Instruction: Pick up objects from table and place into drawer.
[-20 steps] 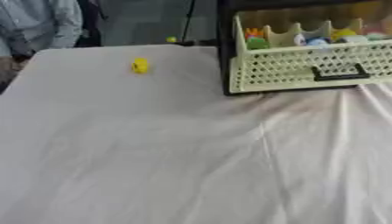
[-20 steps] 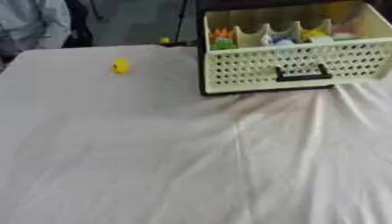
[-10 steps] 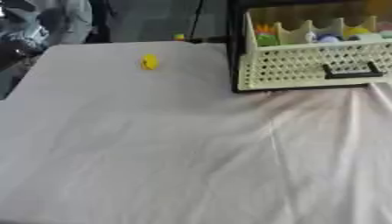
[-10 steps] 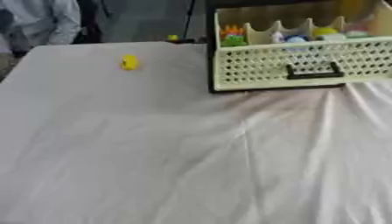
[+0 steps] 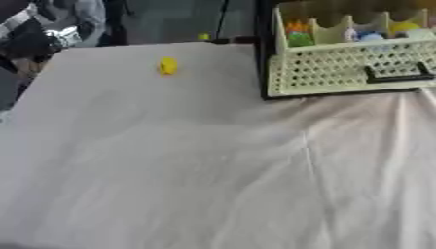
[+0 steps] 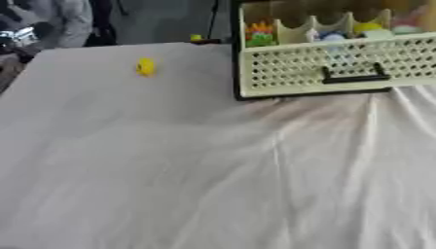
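A small yellow object [image 5: 168,66] lies alone on the white tablecloth [image 5: 187,160] near the table's far left. At the far right stands a cream perforated drawer [image 6: 340,65] with a black handle [image 6: 355,78], pulled out of a dark frame. Several small coloured things show in its compartments, among them an orange and green one [image 6: 259,34] and a yellow one [image 6: 368,28]. My left hand shows at the top left of both views.
The cloth is creased in long folds in front of the drawer. The table's far edge runs behind the yellow object, with a dark floor and a stand pole [image 5: 223,19] beyond. A person in grey sits past the far left corner [image 5: 51,24].
The whole picture has shifted: the camera moved, so the drawer and the yellow object sit differently in the frame. Nothing on the table has itself moved.
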Controlling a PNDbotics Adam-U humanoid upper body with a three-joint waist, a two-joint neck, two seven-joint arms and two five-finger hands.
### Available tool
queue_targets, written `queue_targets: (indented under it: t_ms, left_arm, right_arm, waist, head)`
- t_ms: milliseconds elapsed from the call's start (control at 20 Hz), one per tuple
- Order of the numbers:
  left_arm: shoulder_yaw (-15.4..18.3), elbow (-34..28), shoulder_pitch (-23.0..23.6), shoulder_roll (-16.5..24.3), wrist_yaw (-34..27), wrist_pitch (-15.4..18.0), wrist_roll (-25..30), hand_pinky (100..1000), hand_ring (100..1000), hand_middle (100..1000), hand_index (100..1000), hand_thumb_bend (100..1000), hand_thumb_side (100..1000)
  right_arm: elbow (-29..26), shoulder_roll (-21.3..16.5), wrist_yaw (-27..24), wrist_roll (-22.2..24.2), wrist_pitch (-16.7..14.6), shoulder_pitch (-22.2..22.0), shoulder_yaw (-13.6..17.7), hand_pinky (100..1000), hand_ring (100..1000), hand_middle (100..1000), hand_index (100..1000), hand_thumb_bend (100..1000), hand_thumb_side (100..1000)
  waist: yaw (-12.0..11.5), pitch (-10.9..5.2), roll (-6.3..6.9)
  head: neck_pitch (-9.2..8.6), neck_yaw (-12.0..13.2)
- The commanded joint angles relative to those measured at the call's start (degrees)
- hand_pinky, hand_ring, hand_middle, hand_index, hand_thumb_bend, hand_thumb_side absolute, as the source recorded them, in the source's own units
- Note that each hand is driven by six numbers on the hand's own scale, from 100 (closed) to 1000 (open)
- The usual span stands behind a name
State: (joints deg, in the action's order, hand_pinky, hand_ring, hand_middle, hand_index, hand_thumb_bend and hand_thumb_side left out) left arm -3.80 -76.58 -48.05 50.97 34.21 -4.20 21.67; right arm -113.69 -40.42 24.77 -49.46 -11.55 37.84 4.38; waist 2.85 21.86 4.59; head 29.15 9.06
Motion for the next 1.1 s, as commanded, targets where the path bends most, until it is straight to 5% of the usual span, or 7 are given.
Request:
queue_targets:
  t_ms: [50,700,850,1100]
  left_arm:
    - [-0.34,3.1,-2.6,0.31,2.6,0.97,0.97,732,816,877,1000,580,981]
    - [-1.4,14.84,-11.17,-7.48,11.58,3.67,-3.52,678,800,871,1000,536,860]
    - [-1.23,16.05,-11.85,-8.21,12.82,3.48,-5.65,661,786,849,992,416,751]
    - [-0.34,17.87,-12.46,-9.04,12.19,2.42,-7.05,646,775,831,984,317,714]
  right_arm:
    - [-0.9,-0.61,-0.74,0.12,-0.01,1.12,0.02,549,567,593,669,100,730]
    - [-0.9,0.93,-1.4,1.29,0.16,2.93,-0.97,557,553,596,662,100,745]
    - [-0.9,1.17,-1.46,1.58,0.18,3.27,-1.18,558,549,597,661,100,745]
    - [-0.9,1.4,-1.45,1.71,0.25,3.62,-1.36,559,544,598,657,100,745]
  waist:
    - [0.31,-0.78,0.17]
    - [3.56,1.47,1.04]
    - [4.33,2.02,1.36]
    - [5.55,3.02,1.89]
  head:
    - [-1.22,1.09]
    - [-4.16,4.12]
    - [-4.74,4.77]
    - [-5.63,5.43]
